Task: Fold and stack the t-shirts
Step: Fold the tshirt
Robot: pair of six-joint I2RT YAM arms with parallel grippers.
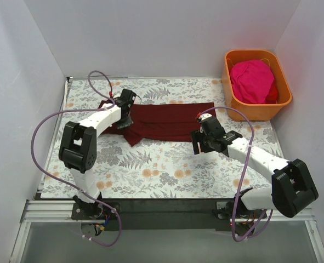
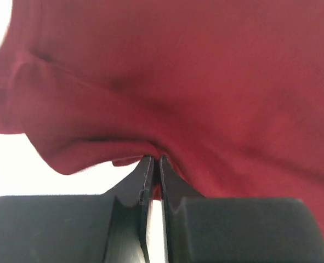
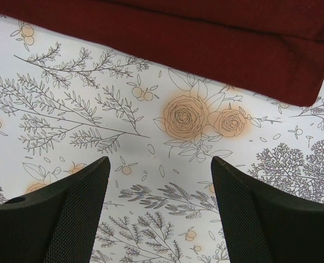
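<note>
A dark maroon t-shirt (image 1: 170, 120) lies partly folded across the middle of the flowered tablecloth (image 1: 167, 170). My left gripper (image 1: 124, 118) is at its left end and is shut on a fold of the maroon cloth (image 2: 194, 93), which fills the left wrist view. My right gripper (image 1: 201, 143) is open and empty just in front of the shirt's right end; in the right wrist view the shirt's folded edge (image 3: 216, 49) lies beyond its fingers (image 3: 74, 219). A magenta-pink t-shirt (image 1: 252, 81) is bunched in the orange tub (image 1: 257, 108).
The orange tub stands at the back right, close to the right wall. White walls close in the table on the left, back and right. Purple cables loop from both arms over the table.
</note>
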